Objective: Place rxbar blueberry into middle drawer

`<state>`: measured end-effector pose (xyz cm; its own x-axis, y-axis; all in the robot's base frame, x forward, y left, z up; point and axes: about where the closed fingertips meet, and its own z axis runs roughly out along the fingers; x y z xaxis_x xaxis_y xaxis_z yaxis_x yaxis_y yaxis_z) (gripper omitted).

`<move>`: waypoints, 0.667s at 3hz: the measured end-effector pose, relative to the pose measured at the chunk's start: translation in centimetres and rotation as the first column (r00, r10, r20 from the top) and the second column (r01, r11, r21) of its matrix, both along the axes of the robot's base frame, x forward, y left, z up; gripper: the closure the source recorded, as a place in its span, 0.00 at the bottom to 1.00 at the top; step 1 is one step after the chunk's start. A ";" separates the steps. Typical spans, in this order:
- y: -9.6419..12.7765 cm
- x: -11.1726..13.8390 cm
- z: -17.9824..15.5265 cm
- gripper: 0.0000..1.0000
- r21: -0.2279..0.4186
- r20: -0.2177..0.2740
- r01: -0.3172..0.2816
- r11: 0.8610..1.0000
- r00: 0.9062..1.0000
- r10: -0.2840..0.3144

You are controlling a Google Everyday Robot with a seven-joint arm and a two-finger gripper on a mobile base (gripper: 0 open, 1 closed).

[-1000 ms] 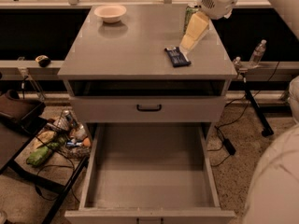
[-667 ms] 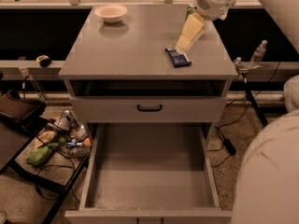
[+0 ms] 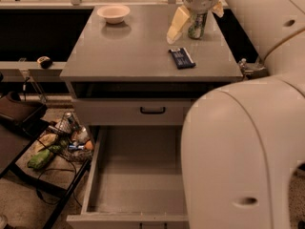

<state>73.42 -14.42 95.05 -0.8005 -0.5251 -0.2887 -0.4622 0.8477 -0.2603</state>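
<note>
We note the hand (image 3: 195, 23) has moved back to the can (image 3: 196, 27), fingers (image 3: 176, 25) spread, holding nothing. The bar (image 3: 181, 57) lies ungrasped on the surface (image 3: 124, 51); the drawer (image 3: 138, 180) stands open.

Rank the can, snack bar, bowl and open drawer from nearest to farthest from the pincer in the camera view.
1. Can, right at the pincer, back right of the cabinet top.
2. Snack bar, just in front, right side.
3. Bowl, back left corner.
4. Open drawer, low at the front.
</note>
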 end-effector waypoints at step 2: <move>0.0 2.9 -2.6 0.00 0.078 -0.028 0.153 0.985 0.988 -0.151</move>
